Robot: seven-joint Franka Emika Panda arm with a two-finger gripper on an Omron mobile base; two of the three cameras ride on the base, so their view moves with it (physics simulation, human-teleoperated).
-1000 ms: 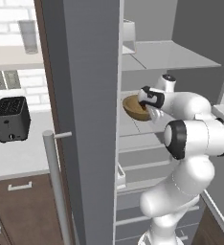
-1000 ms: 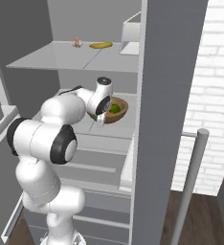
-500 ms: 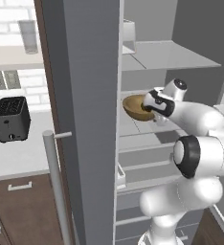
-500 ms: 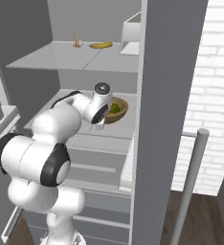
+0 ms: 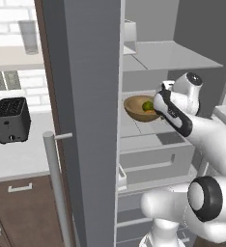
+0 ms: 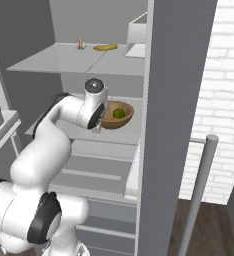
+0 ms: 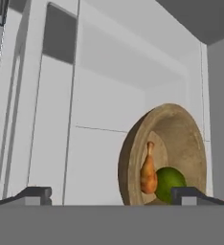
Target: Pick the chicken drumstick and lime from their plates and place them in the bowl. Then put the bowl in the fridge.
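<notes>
One fridge (image 5: 91,96) stands open, tall and grey, with one long bar handle (image 5: 57,188) on each of its two doors and white shelves and drawers inside. One white arm reaches into it at the middle shelf (image 6: 116,134), and one gripper (image 7: 112,194) at its end has its two fingers spread wide apart, holding nothing. One brown wooden bowl (image 5: 136,109) sits upright on that middle shelf, just in front of the gripper, its rim close to one fingertip in the hand view. Inside the bowl lie one chicken drumstick (image 7: 148,172) and one lime (image 7: 168,184), touching side by side. From the hand camera the drumstick's long axis runs up and down the picture, its thin bone end pointing up and its thick end down; the room direction it points cannot be told. On the upper shelf, well apart from the bowl, lie one banana (image 6: 105,47) and one small pale thing (image 6: 80,44). One dark toaster (image 5: 11,120) stands on the counter beside the fridge.
</notes>
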